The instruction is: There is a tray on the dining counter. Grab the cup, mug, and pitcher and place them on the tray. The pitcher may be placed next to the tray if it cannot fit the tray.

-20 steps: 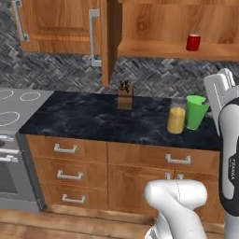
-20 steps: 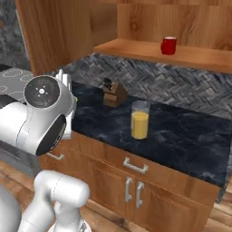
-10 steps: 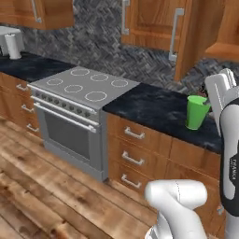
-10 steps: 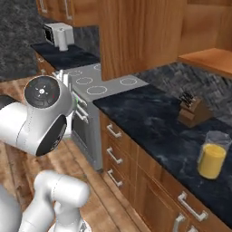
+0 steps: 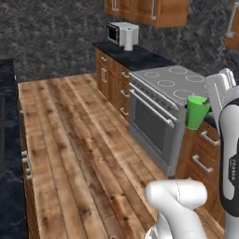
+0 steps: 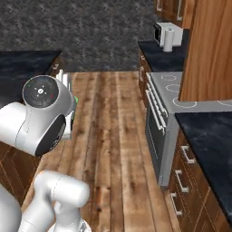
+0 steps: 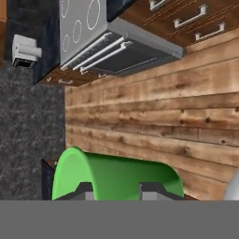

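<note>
My gripper is shut on the green cup and holds it upright in the air, in front of the stove, at the right of the left base view. In the hand view the cup lies across the bottom between my two dark fingertips, its rim pointing left. A thin green edge of the cup peeks out behind the arm's big joint. A black marbled counter on a wooden base, probably the dining counter, runs along the far left. The tray, the mug and the pitcher are out of view.
A steel stove stands to the right, with a dark counter and a white microwave beyond it. Wooden cabinets under a black counter are close on the right. Wide wooden floor stretches between the two counters.
The whole picture has swung: the base has turned away from the wall counter with the pitcher, past the stove, towards the open floor. The cup stays in my gripper.
</note>
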